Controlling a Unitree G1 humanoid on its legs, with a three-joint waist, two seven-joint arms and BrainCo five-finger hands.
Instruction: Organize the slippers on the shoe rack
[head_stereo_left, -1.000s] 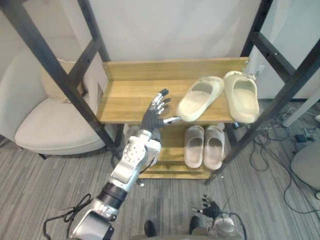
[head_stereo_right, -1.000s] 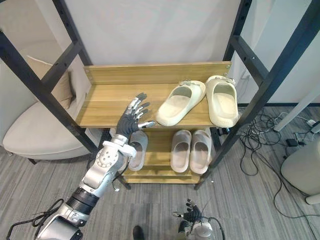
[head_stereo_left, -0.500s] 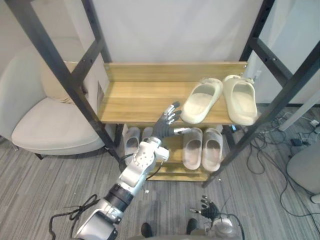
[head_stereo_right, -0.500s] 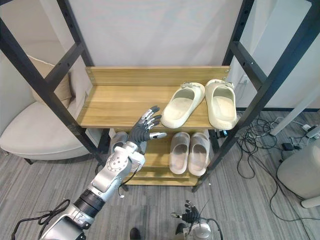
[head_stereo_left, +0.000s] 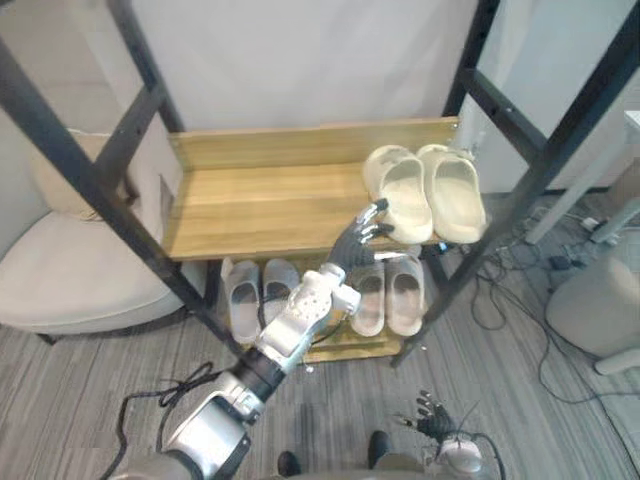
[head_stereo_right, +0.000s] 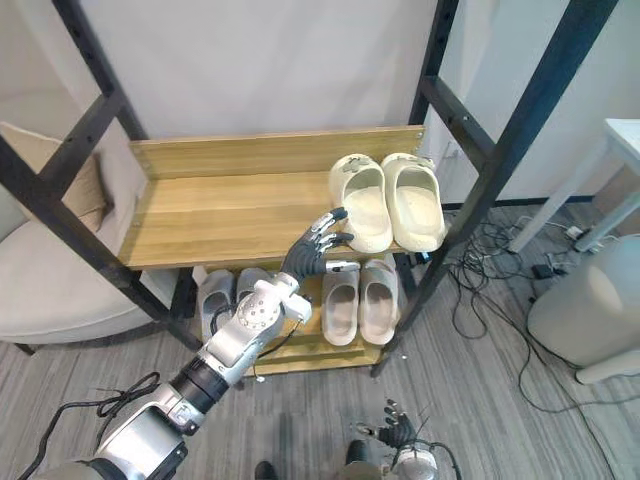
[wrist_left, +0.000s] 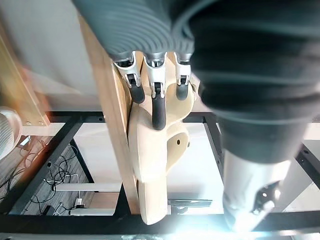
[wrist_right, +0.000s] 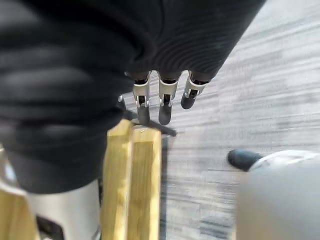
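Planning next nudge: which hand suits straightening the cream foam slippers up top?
Left. The left hand, open, is at the heel end of the cream foam slippers on the wooden top shelf; the right hand hangs low near the floor.

A cream armchair sits well to the left of the left hand, with a tan cushion leaning on its back. A plain white wall stands beyond the hand. Black metal frame posts slant up on both sides of it. To its right, dark cables tangle on grey striped carpet, near a pale rounded object.
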